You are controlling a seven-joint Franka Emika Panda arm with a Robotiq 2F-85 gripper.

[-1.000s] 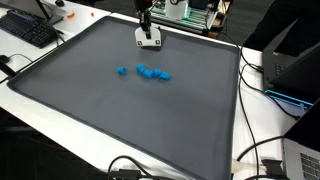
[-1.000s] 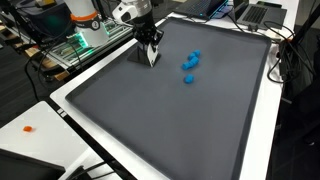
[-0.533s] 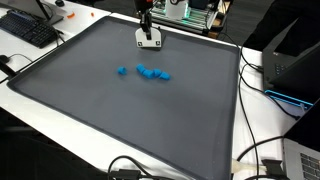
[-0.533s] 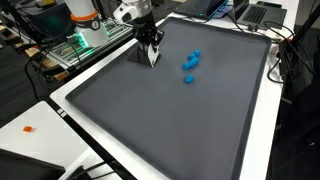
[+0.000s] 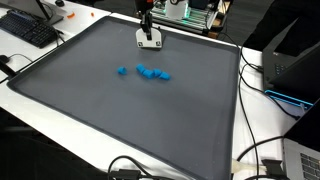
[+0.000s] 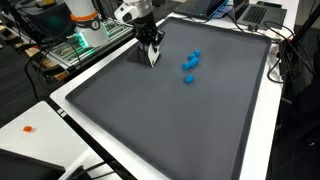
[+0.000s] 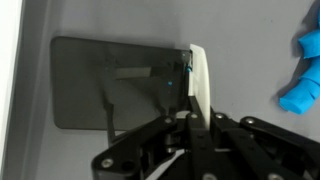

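My gripper point(image 5: 146, 27) point(image 6: 149, 45) point(image 7: 194, 122) is at the far edge of the grey mat point(image 5: 120, 110) point(image 6: 180, 120), shut on a thin white flat piece point(image 5: 149, 40) point(image 6: 151, 57) point(image 7: 201, 80). The piece stands on edge with its lower end at the mat. In the wrist view a darker rectangular patch point(image 7: 105, 85) lies on the mat beside it. Several small blue blocks point(image 5: 150, 72) point(image 6: 189, 66) point(image 7: 305, 70) lie in a loose row near the middle of the mat, apart from the gripper.
A black keyboard point(image 5: 30, 30) lies beyond one corner of the mat. A black box point(image 5: 295, 65) and cables point(image 5: 255, 150) sit along one side. Laptops point(image 6: 250, 12) stand past the right edge, and a small orange bit point(image 6: 28, 128) lies on the white tabletop.
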